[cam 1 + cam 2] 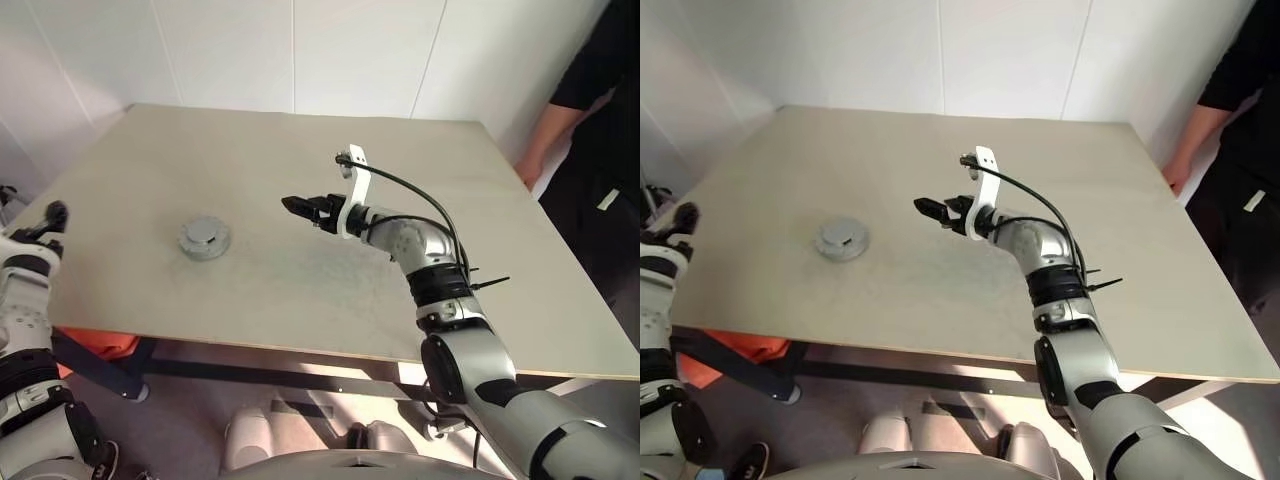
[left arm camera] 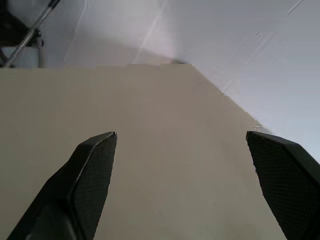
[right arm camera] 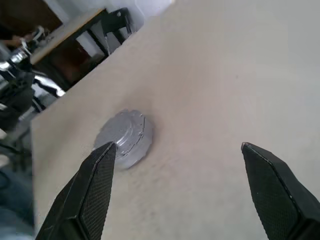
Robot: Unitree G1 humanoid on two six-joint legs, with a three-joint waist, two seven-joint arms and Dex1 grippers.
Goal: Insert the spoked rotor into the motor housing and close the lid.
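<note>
The motor housing point(image 1: 204, 249) stands left of the table's middle as a squat silver round part. The grey lid point(image 3: 122, 132) lies flat on top of it and covers its inside. The spoked rotor is hidden. My right gripper point(image 1: 300, 207) hovers level over the table's middle, to the right of the housing and apart from it, pointing at it. Its fingers point(image 3: 95, 185) are spread wide with nothing between them. My left gripper point(image 1: 50, 215) is at the table's left edge, well away from the housing. It is open and empty, with bare tabletop ahead of its fingers point(image 2: 92, 170).
The pale table point(image 1: 330, 290) bears nothing else. A person in black point(image 1: 590, 110) stands at its far right corner, with a hand on the edge. An orange object point(image 1: 100, 345) lies under the table's left front. White walls close the back.
</note>
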